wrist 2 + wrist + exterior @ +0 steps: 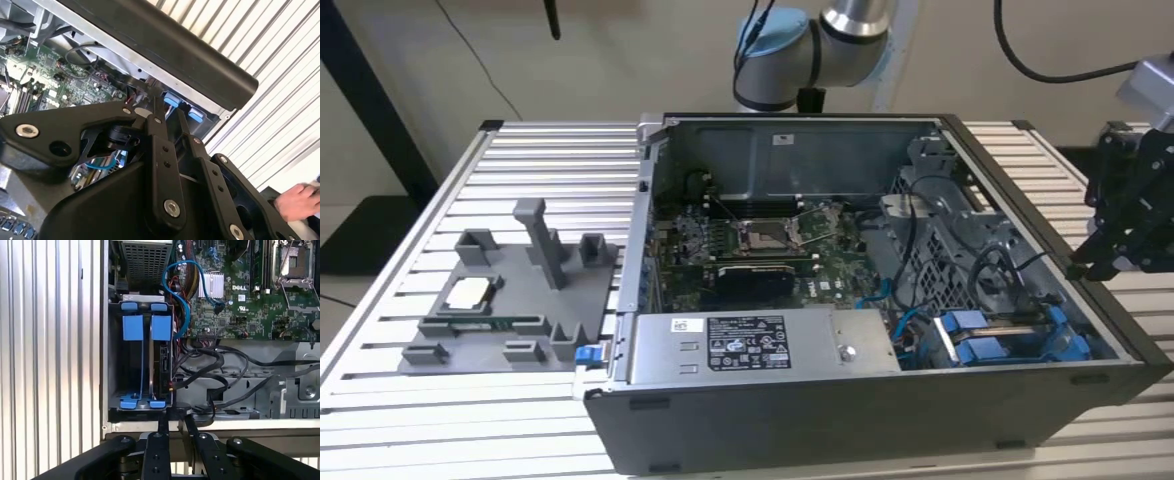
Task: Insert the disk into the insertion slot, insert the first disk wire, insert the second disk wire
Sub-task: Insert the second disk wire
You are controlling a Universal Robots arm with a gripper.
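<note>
An open computer case [854, 420] lies on the slatted table. The insertion slot [145, 365], a dark metal bay with blue tabs, sits in the case corner [1001, 338]. One compartment holds a dark, blue-framed edge [162, 365] that looks like the disk seated end-on. A blue wire [182, 300] curves from the board to the bay's side, and black wires [210, 370] end beside the bay. My gripper [175, 420] hovers just outside the case wall [1101, 262], near the bay. Its fingers [156, 131] stand a narrow gap apart with a black wire connector between them.
A grey power-supply box [761, 345] fills the case front beside the bay. A grey plastic fixture tray [507, 300] lies at the exterior view's left. A person's hand [296, 201] rests beyond the table edge. Cables hang over the back right.
</note>
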